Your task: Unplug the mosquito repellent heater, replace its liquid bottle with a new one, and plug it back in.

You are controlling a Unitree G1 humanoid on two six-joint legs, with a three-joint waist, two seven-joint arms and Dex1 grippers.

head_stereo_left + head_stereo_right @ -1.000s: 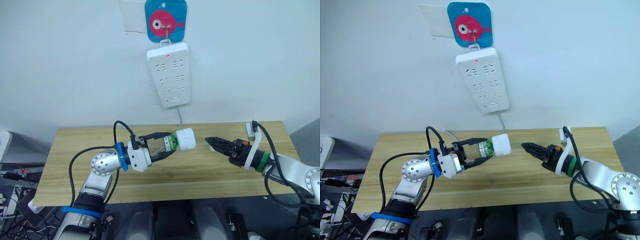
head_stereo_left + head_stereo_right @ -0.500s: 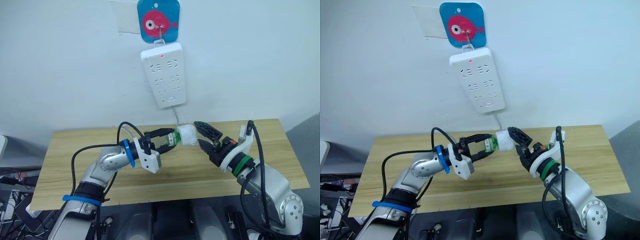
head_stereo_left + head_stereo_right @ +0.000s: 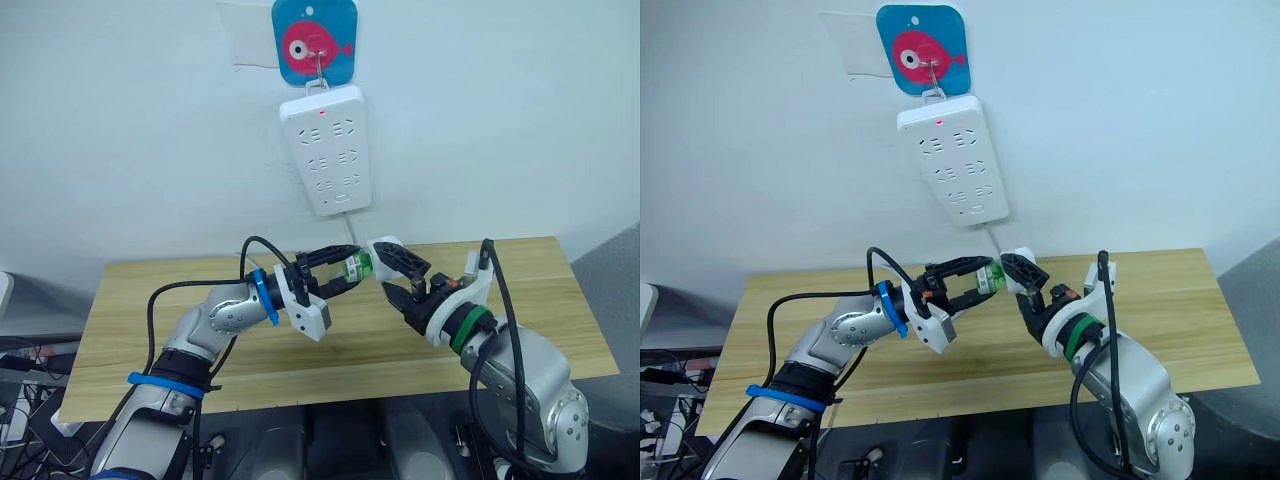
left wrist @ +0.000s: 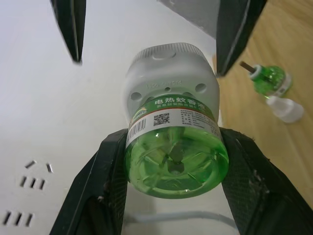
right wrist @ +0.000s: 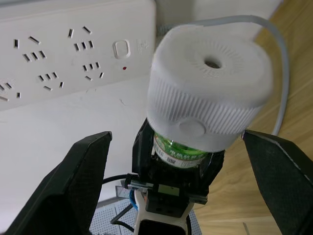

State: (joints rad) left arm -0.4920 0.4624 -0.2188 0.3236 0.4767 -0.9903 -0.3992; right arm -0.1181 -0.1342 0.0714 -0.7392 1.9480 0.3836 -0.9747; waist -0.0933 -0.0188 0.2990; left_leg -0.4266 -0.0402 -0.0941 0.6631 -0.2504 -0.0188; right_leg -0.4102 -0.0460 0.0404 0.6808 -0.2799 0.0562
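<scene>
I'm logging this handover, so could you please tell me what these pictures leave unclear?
- Heater plug pins: not visible in either wrist view.
- Green bottle neck: inside the heater.
- Spare bottle on the table: hidden behind the arms in head views.
- Bottle label print: too small.

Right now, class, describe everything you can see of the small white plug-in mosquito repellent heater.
The small white rounded plastic mosquito repellent heater has a ribbed side band, a round vent hole in its face and a raised button. A green translucent liquid bottle is still screwed into it, gripped by the left gripper. It is held unplugged above the wooden table, between the open fingers of the right gripper.
</scene>
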